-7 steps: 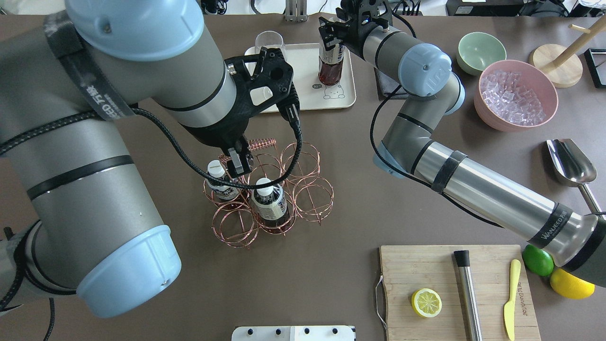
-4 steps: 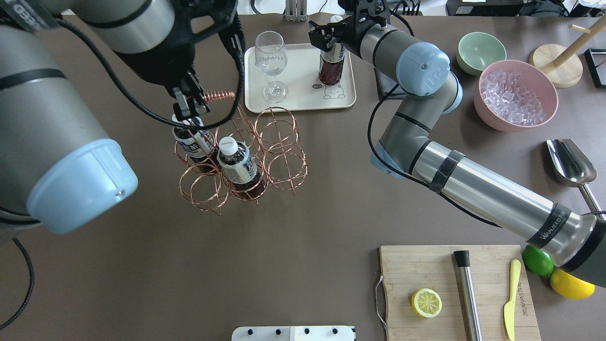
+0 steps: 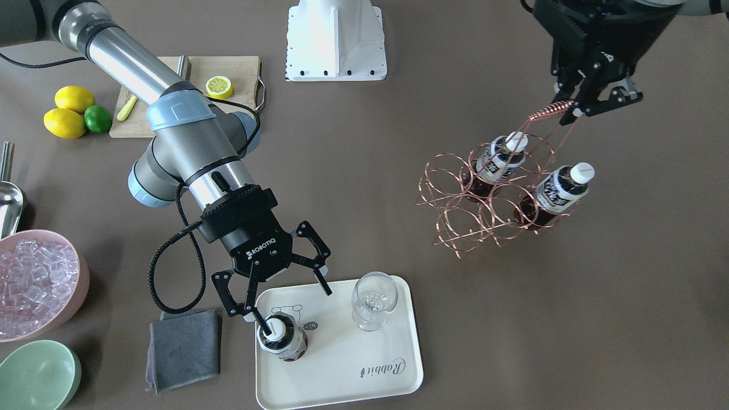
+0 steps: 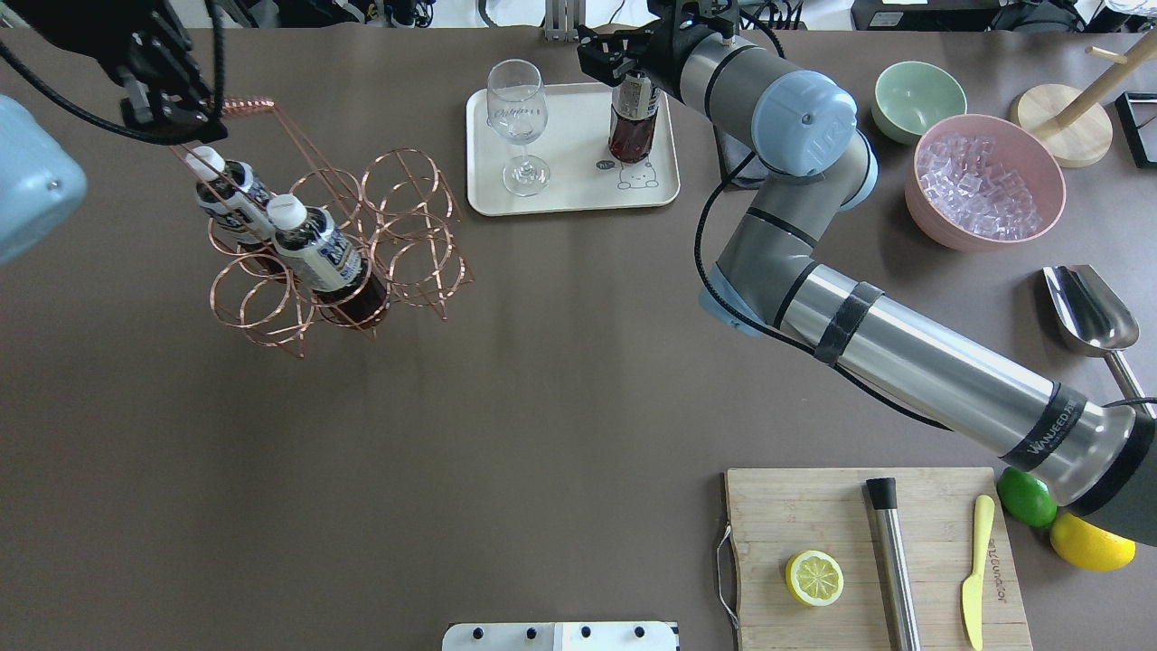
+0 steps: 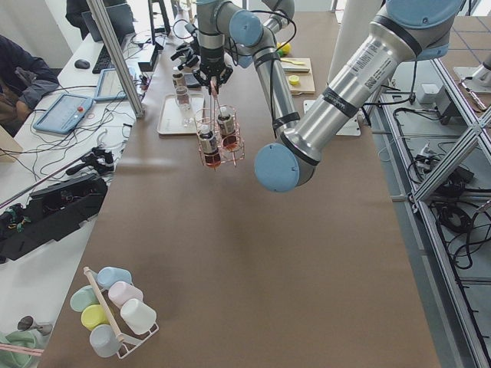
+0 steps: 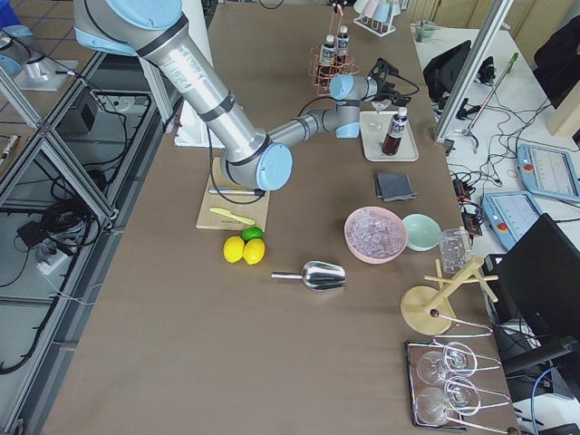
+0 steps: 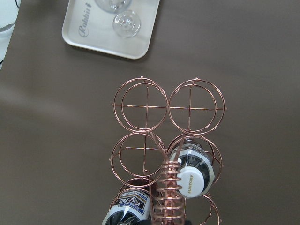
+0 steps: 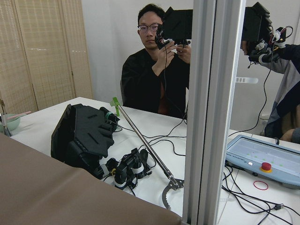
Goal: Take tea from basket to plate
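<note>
One tea bottle (image 4: 633,127) stands upright on the cream plate (image 4: 578,192), also in the front view (image 3: 283,340) on the plate (image 3: 364,364). My right gripper (image 3: 287,304) is open just above its cap and holds nothing; in the overhead view (image 4: 622,56) it is over the plate's far edge. My left gripper (image 4: 167,104) is shut on the coiled handle (image 4: 246,105) of the copper basket (image 4: 411,244), which hangs tilted at the far left. Two tea bottles (image 4: 321,258) (image 4: 226,192) ride in it. The left wrist view shows the basket rings (image 7: 143,108) from above.
A wine glass (image 4: 517,117) stands on the plate beside the bottle. A grey cloth (image 3: 185,347) lies next to the plate. A pink ice bowl (image 4: 990,181), a green bowl (image 4: 917,99), a scoop (image 4: 1089,312) and a cutting board (image 4: 795,506) are on the right.
My left gripper has carried the basket with its two bottles far to the left and toward the back. My right gripper has drawn up and back from the bottle on the plate.
</note>
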Robot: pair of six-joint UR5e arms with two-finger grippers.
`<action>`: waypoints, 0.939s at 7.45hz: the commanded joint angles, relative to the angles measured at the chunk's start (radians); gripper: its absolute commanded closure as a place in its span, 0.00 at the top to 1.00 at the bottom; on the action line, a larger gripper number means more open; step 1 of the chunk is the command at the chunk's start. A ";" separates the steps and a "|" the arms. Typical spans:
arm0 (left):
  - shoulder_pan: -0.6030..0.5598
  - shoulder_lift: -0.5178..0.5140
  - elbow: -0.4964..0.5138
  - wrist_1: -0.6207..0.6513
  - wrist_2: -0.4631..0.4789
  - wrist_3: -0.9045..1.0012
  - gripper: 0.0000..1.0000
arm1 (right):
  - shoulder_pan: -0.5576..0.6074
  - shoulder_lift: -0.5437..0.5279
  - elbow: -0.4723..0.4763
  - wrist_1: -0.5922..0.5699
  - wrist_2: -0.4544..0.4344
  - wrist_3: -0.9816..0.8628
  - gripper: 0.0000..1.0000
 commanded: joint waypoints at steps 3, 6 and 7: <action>-0.264 0.203 0.023 0.036 -0.002 0.385 0.00 | 0.004 0.028 0.112 -0.189 0.004 0.035 1.00; -0.355 0.248 0.136 0.029 0.002 0.645 0.00 | 0.093 -0.013 0.289 -0.493 0.122 0.035 1.00; -0.362 0.254 0.173 0.027 0.002 0.712 0.00 | 0.103 -0.047 0.352 -0.597 0.147 0.035 1.00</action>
